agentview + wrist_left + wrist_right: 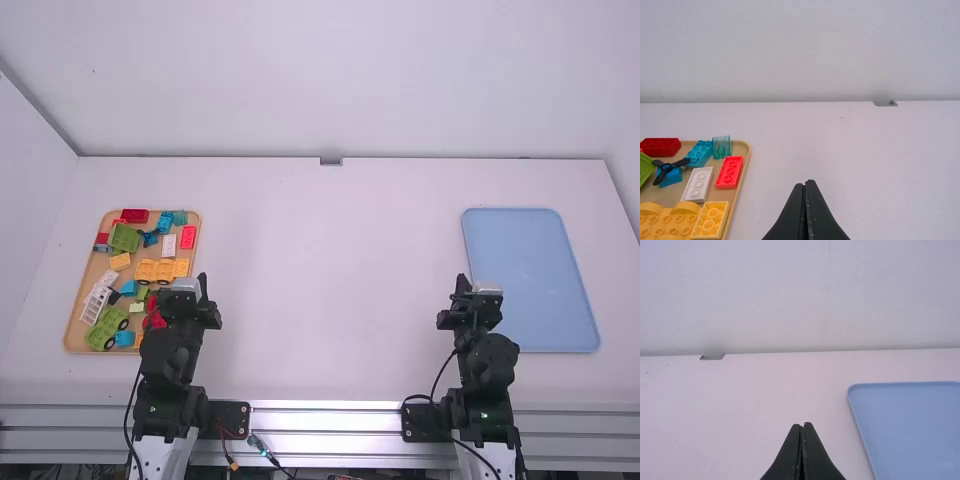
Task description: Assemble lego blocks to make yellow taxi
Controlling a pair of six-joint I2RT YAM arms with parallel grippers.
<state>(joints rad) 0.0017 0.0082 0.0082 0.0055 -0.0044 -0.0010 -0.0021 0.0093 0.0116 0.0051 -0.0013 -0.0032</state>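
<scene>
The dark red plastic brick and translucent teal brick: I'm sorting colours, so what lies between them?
A bright blue, studded, rectangular plastic brick; the left wrist and high views show it.

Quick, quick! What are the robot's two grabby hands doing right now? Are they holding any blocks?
Left black two-finger gripper: closed, holding nothing.
Right black two-finger gripper: closed, holding nothing.

A robotics lab or test cell — bare white walls [330,75], metal rail [330,420], loose cables [265,450]
</scene>
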